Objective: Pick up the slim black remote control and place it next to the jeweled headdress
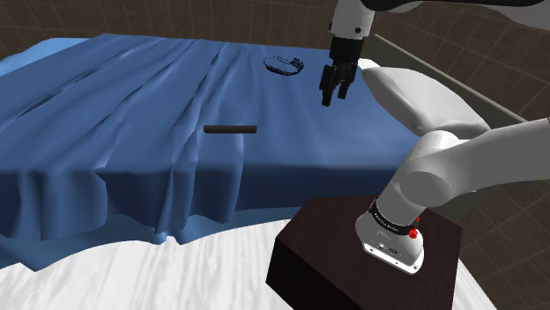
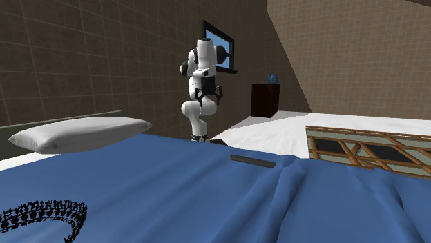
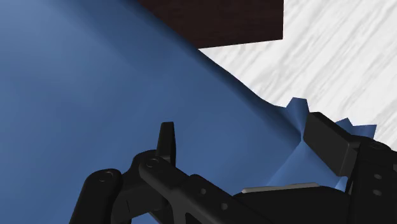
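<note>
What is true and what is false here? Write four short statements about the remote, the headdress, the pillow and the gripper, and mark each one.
1. The slim black remote control lies flat on the blue bedspread. True.
2. The all-black two-finger gripper is shut on the remote. False: it is open and empty, well apart from the remote.
3. The dark jeweled ring-shaped headdress touches the remote. False: they lie well apart.
4. In the shoulder view, the white pillow lies right of the headdress. True.

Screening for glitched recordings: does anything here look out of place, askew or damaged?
Nothing stands out. The remote lies flat on the rumpled blue bedspread, the headdress sits apart from it near the pillow, and the gripper hangs open above the bedspread, holding nothing.
</note>
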Robot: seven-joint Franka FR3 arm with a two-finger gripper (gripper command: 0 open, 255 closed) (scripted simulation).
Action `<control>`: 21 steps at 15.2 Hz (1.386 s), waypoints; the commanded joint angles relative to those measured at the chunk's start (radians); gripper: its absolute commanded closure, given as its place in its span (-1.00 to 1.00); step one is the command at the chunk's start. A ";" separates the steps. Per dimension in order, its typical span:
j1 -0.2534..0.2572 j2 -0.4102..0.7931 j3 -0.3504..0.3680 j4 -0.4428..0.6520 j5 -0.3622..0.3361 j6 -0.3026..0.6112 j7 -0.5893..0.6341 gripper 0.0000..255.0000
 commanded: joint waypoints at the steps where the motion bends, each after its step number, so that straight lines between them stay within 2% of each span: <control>1: 0.000 0.000 0.000 0.000 0.000 0.000 0.000 -1.00; 11: 0.078 0.342 0.005 0.090 -0.045 0.304 -0.201 -1.00; 21: 0.137 0.689 0.040 0.286 -0.086 0.514 -0.362 -1.00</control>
